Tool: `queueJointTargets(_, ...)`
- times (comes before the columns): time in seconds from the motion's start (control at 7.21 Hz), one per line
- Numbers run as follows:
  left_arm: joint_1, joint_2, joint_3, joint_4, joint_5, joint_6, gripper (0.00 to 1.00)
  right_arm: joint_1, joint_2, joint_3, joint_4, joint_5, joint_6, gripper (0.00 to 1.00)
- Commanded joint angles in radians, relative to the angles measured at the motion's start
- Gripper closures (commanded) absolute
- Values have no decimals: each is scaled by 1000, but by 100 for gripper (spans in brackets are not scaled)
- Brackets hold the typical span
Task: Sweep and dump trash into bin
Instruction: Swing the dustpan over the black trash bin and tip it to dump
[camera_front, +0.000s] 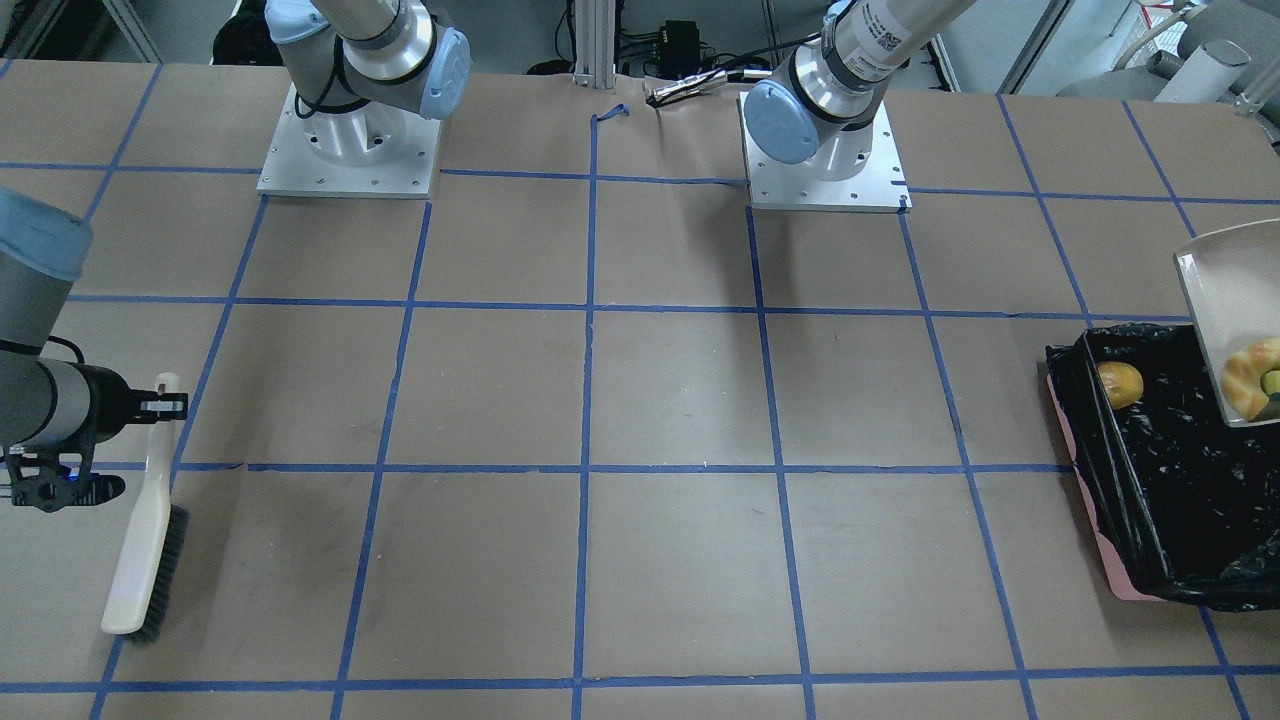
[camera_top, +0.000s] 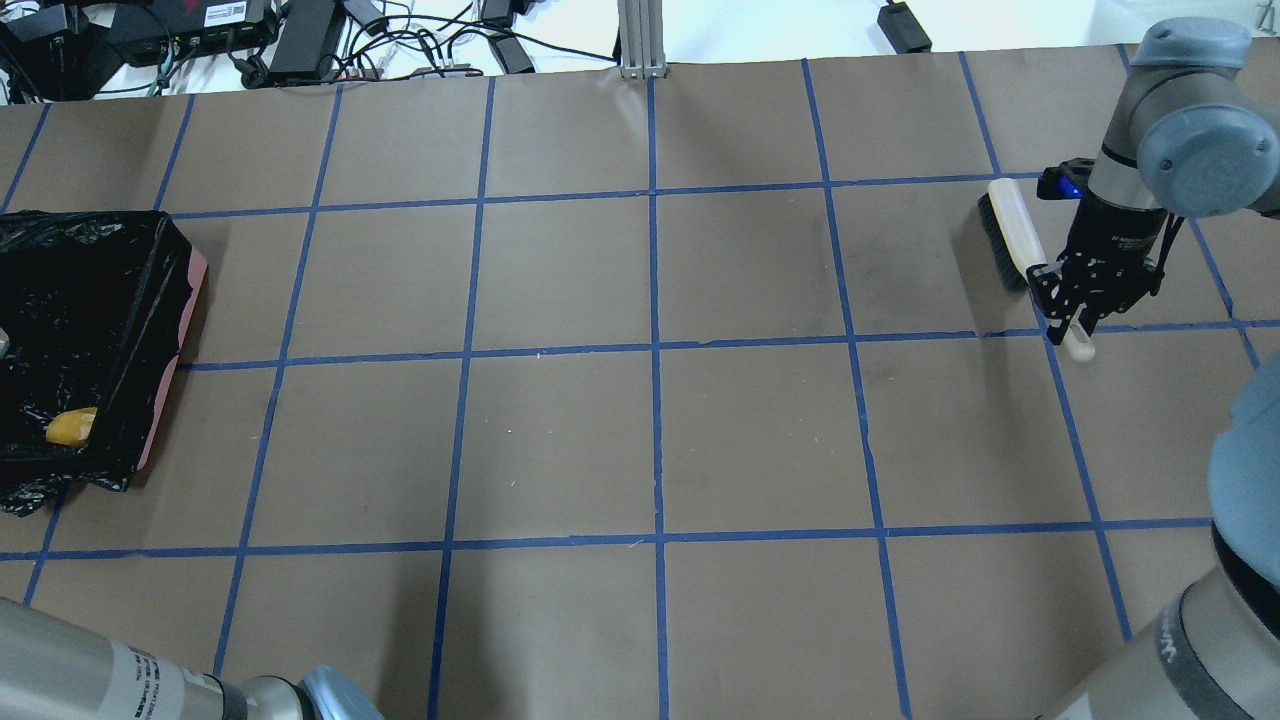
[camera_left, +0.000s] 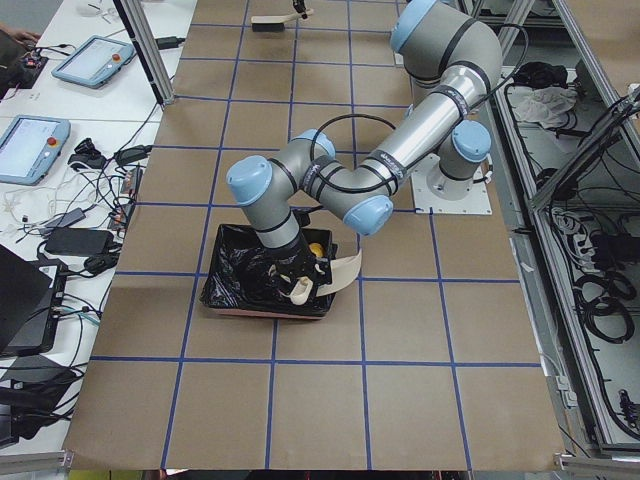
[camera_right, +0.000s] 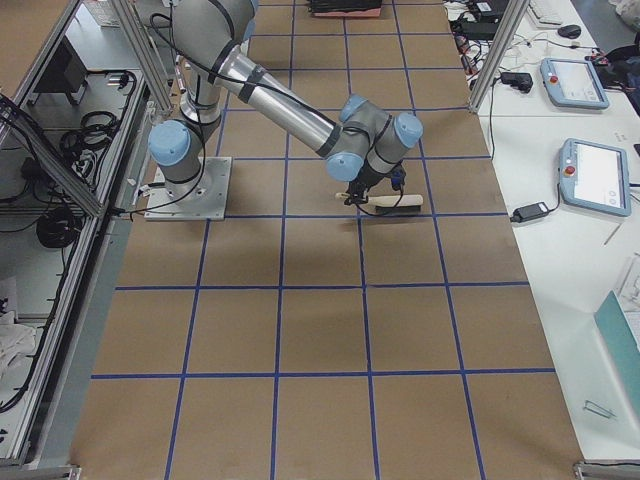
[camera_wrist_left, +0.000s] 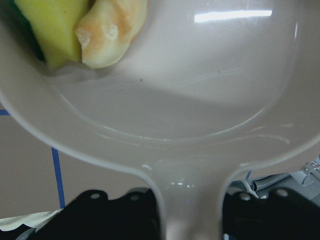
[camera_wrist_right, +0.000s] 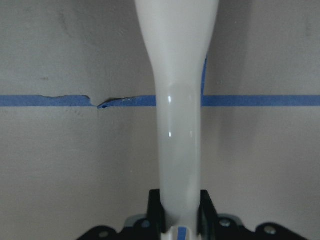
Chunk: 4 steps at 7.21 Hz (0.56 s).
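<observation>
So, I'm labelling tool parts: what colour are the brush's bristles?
Dark grey, nearly black; the bristles show best in the exterior front-facing view.

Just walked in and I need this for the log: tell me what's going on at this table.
The left gripper holds the beige dustpan by its handle, tipped over the black-lined pink bin. The toy potato already lies in the bin, while the croissant and sponge sit in the pan. At the table's other end, the right gripper grips the brush by its handle.
</observation>
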Motion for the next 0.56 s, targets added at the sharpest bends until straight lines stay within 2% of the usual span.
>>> queueJointTargets(0.0, -17, 19, -3, 3, 32, -11, 100, 0, 1, -2, 0, 0, -1, 39)
queueJointTargets(0.14, -38, 28, -6, 31, 58, -20, 100, 0, 1, -2, 0, 0, -1, 34)
queueJointTargets(0.42, -46, 38, -11, 37, 56, -10, 100, 0, 1, -3, 0, 2, 4, 32)
